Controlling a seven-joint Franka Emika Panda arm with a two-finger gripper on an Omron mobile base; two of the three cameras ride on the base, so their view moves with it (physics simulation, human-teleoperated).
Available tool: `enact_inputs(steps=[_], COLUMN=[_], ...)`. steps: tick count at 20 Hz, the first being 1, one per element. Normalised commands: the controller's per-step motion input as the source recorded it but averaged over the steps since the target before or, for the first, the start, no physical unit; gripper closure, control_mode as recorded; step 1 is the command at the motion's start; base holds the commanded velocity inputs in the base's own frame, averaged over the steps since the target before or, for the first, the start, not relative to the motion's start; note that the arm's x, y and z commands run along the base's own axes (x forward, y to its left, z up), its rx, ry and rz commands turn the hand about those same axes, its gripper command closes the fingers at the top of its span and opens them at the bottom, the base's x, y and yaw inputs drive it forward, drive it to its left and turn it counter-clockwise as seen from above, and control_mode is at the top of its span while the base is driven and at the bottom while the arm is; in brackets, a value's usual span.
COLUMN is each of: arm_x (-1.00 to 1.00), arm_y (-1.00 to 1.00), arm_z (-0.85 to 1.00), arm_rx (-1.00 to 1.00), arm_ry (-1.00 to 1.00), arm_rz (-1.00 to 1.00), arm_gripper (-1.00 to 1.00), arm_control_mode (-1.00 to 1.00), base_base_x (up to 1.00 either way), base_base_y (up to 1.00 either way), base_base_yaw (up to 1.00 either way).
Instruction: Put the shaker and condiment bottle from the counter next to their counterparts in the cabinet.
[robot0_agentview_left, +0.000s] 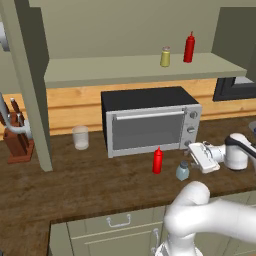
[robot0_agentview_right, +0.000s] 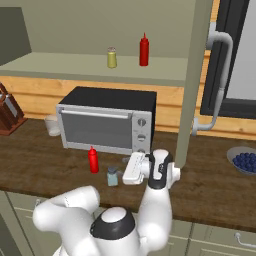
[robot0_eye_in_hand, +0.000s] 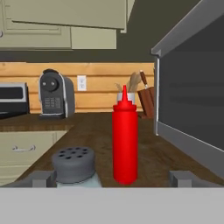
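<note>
On the dark wood counter (robot0_agentview_left: 75, 175) the small blue-grey shaker (robot0_agentview_left: 182, 171) (robot0_agentview_right: 112, 176) stands in front of the oven, with the red condiment bottle (robot0_agentview_left: 157, 161) (robot0_agentview_right: 93, 160) just left of it. My gripper (robot0_agentview_left: 191, 156) (robot0_agentview_right: 124, 171) hovers level beside the shaker, open and holding nothing. In the hand view the shaker's grey cap (robot0_eye_in_hand: 73, 164) sits low between the fingertips (robot0_eye_in_hand: 43, 178), close to the left one, and the bottle (robot0_eye_in_hand: 125, 140) stands just behind. Their counterparts, a yellowish shaker (robot0_agentview_left: 165, 57) (robot0_agentview_right: 112, 58) and a red bottle (robot0_agentview_left: 189, 48) (robot0_agentview_right: 144, 50), stand on the cabinet shelf (robot0_agentview_left: 125, 67).
A black toaster oven (robot0_agentview_left: 150, 120) (robot0_agentview_right: 107, 120) stands right behind the objects under the shelf. A glass (robot0_agentview_left: 80, 137) and knife block (robot0_agentview_left: 17, 142) sit to the left. Thick cabinet posts (robot0_agentview_left: 35, 85) (robot0_agentview_right: 192, 85) reach the counter. A blueberry bowl (robot0_agentview_right: 245, 160) is at the right.
</note>
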Motion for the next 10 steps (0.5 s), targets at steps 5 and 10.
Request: enact_inputs(steps=[5, 10], arm_x=[0.00, 0.00], arm_y=[0.00, 0.00], arm_z=[-0.05, -0.16], arm_rx=[-0.01, -0.03], arm_ry=[0.00, 0.00], arm_rz=[0.00, 0.00], arm_gripper=[-1.00, -1.00], arm_control_mode=[-1.00, -1.00], base_base_x=[0.00, 0.00], base_base_y=[0.00, 0.00], base_base_yaw=[0.00, 0.00])
